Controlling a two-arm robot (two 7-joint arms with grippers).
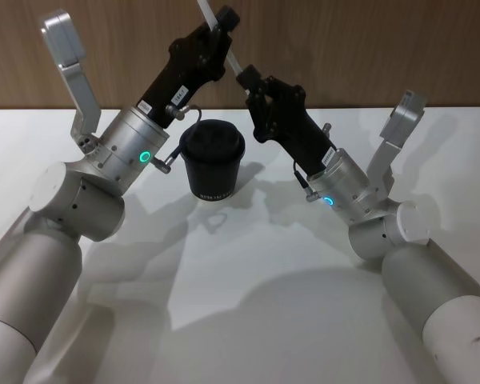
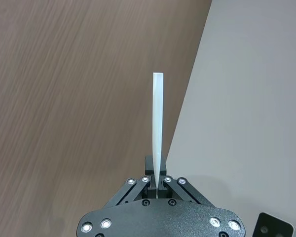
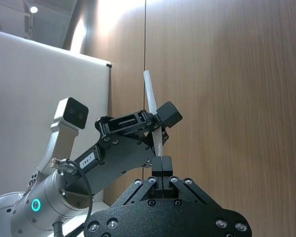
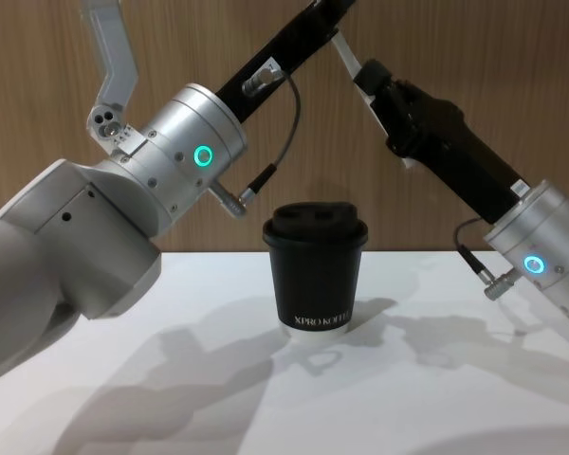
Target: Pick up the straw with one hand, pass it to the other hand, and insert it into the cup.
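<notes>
The straw (image 1: 234, 58) is held in the air at a tilt and is gripped at two places along its length. The upper grip is made by the left tool (image 1: 224, 20). In the left wrist view its fingers are closed tight on the straw, and a long free length is seen projecting beyond the fingertips. The lower grip is made by the right tool (image 1: 246, 80). In the right wrist view its fingers are drawn together on the straw's lower end, and the straw is seen rising from them through the left tool's fingers. A short bare stretch of straw is noted between the two tools, which are set just beside each other.

The left tool is carried on a silver wrist with a green-lit ring (image 1: 145, 157), the right tool on a silver wrist with a blue-lit ring (image 1: 329, 201).

The cup (image 1: 212, 164) is found upright with its lid on, below both tools and well apart from the straw. It lies nearer the left tool's wrist than the right tool's. It is borne by the white desk (image 1: 264, 280). A wood-panelled wall (image 1: 344, 48) is recorded behind the tools.
</notes>
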